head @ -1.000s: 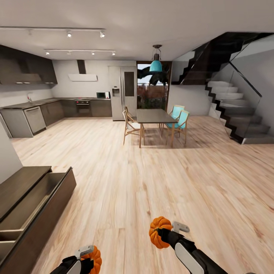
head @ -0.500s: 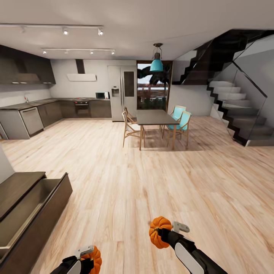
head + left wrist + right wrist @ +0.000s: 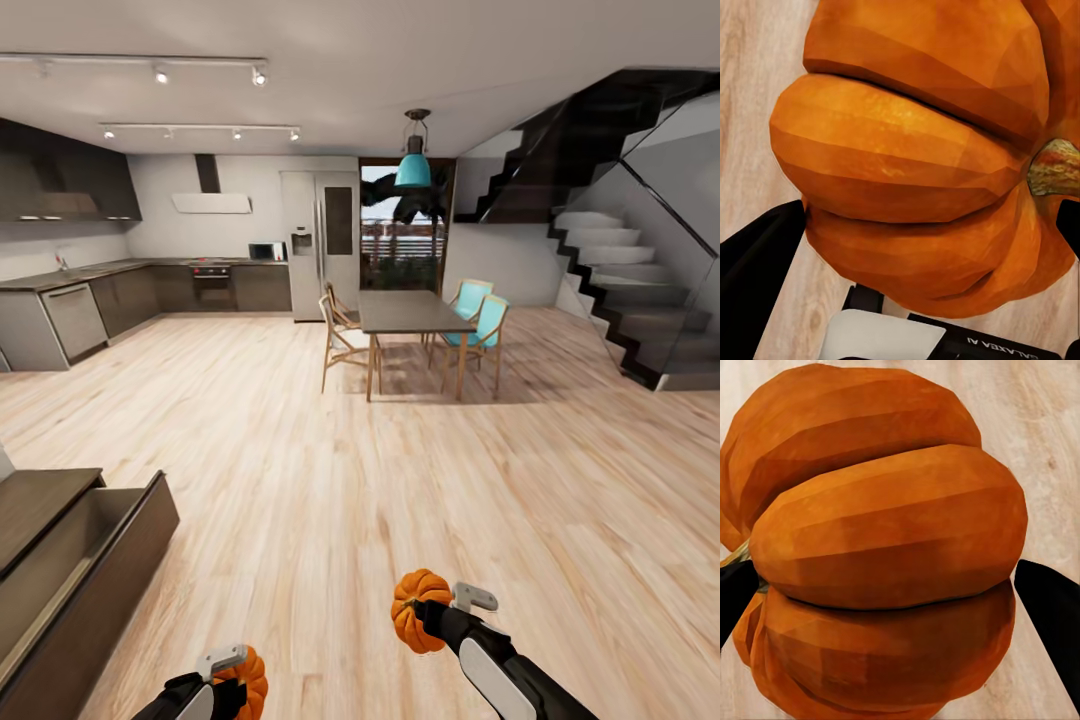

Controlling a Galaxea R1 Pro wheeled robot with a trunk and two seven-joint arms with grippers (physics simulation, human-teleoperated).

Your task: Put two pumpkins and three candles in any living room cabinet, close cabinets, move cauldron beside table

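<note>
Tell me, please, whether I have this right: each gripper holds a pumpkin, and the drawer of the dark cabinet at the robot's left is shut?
Not quite. The left gripper and right gripper each do grip a pumpkin, but the drawer of the dark cabinet stands pulled open, as the head view shows.

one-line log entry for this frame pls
phase: carrying | left gripper: shut on left pumpkin | right gripper: shut on right pumpkin | cabinet: drawer open, at robot's left | floor: wood
</note>
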